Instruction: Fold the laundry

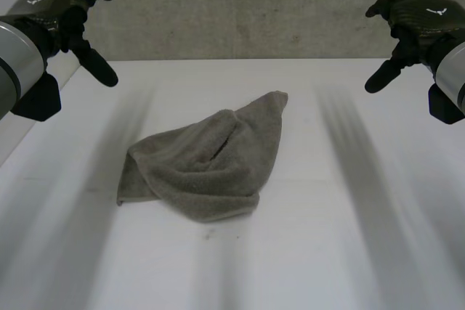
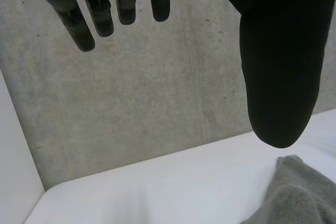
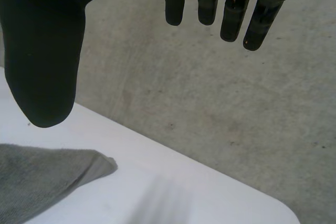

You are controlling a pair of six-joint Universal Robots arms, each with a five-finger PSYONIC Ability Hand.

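A grey towel [image 1: 207, 165] lies crumpled in a loose heap at the middle of the white table [image 1: 349, 237], one corner pointing toward the far right. My left hand [image 1: 69, 12] hovers high above the table's far left, open, fingers straight and thumb spread, holding nothing. My right hand [image 1: 410, 23] hovers high at the far right, open too and empty. In the left wrist view the left hand's fingers [image 2: 89, 9] are straight, with a piece of the towel [image 2: 299, 192] below the thumb. In the right wrist view the right hand's fingers [image 3: 231, 3] hang straight, with the towel's corner [image 3: 47, 177] at the lower left.
A grey concrete wall [image 1: 247, 5] rises right behind the table's far edge. The table's left edge [image 1: 29, 128] runs diagonally under my left arm. White tabletop surrounds the towel on all sides.
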